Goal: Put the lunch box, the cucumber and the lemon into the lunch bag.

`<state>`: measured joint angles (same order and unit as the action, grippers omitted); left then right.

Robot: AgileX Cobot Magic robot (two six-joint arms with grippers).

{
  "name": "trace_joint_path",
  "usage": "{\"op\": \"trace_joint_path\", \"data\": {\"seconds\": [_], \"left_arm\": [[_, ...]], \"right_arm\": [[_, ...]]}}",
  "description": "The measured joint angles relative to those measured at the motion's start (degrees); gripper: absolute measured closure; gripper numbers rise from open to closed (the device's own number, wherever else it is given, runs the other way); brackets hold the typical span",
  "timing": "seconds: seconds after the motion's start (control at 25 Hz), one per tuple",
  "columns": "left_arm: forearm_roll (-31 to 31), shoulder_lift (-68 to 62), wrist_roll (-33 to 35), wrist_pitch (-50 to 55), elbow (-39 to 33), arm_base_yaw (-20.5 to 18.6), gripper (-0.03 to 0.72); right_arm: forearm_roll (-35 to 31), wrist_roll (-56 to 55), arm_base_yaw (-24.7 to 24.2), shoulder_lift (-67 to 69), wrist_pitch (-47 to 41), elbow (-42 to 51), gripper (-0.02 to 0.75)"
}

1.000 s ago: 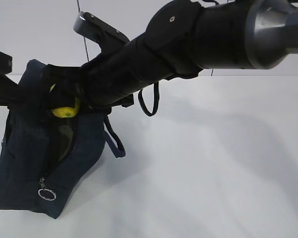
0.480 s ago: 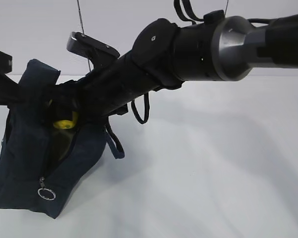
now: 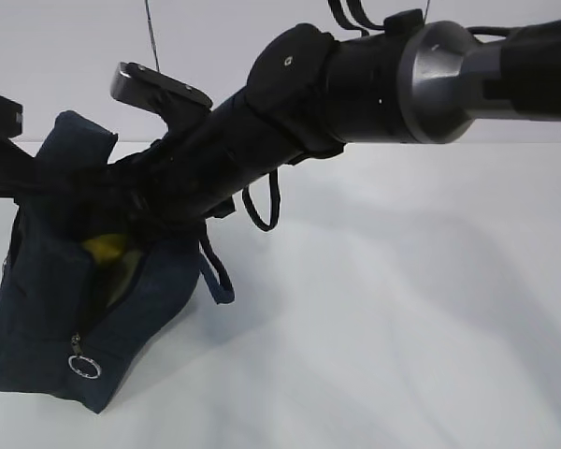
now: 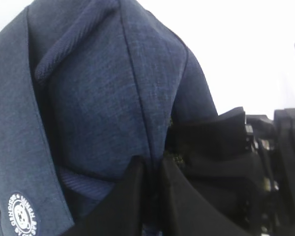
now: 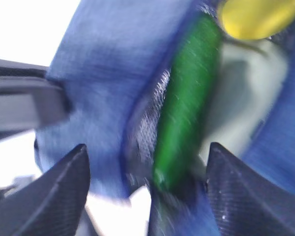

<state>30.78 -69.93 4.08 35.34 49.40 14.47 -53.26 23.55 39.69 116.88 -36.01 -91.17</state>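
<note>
**Lemon drop at the bag mouth**

Lemon step, by my read. Boxy dark navy fabric lunch bag (image 3: 65, 309) sits slumped on the plain white tabletop (image 3: 402, 327), zip open, silver ring pull (image 3: 84, 366) hanging low on its front. My right gripper (image 5: 147, 177) hangs over the opening w/ jaws spread wide and nothing between them. Below it, inside the bag: smooth dark green cucumber (image 5: 184, 98) lying along the wall, small bright yellow lemon (image 5: 255, 17) up at the far end, touching or just beside the cucumber tip. Pale surface under them is prob the sage-green lid of the lunch box (image 5: 246, 98); wrist view is blurred, so can't swear to it.

Left gripper (image 4: 150, 196) is pinched on the bag's fabric edge near the round white logo (image 4: 23, 218), holding the mouth up.

Ext view: right arm (image 3: 290, 122) crosses over to the bag, yellow just visible in the gap.

Next, I'd judge: lift right arm straight out w/o snagging the looped handle (image 3: 262, 201), then left lets go.

Room: bare pale wall, nothing else on table.
</note>
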Motion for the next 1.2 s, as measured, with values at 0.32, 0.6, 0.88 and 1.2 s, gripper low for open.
{"op": "trace_joint_path", "data": {"seconds": [0.32, 0.6, 0.88, 1.2], "left_arm": [[0.0, 0.0, 0.1, -0.1, 0.0, 0.0, 0.659], [0.0, 0.0, 0.1, -0.1, 0.0, 0.0, 0.659], [0.0, 0.0, 0.1, -0.1, 0.0, 0.0, 0.659], [0.5, 0.0, 0.1, -0.1, 0.0, 0.0, 0.659]], "right_arm": [[0.6, -1.6, -5.9, 0.0, -16.5, -7.2, 0.166], [9.2, -4.4, -14.0, -1.6, -24.9, -7.4, 0.166], [10.1, -4.5, -15.7, -2.2, -22.6, -7.5, 0.258], [0.6, 0.9, -15.7, 2.2, -21.1, -7.5, 0.316]]}}
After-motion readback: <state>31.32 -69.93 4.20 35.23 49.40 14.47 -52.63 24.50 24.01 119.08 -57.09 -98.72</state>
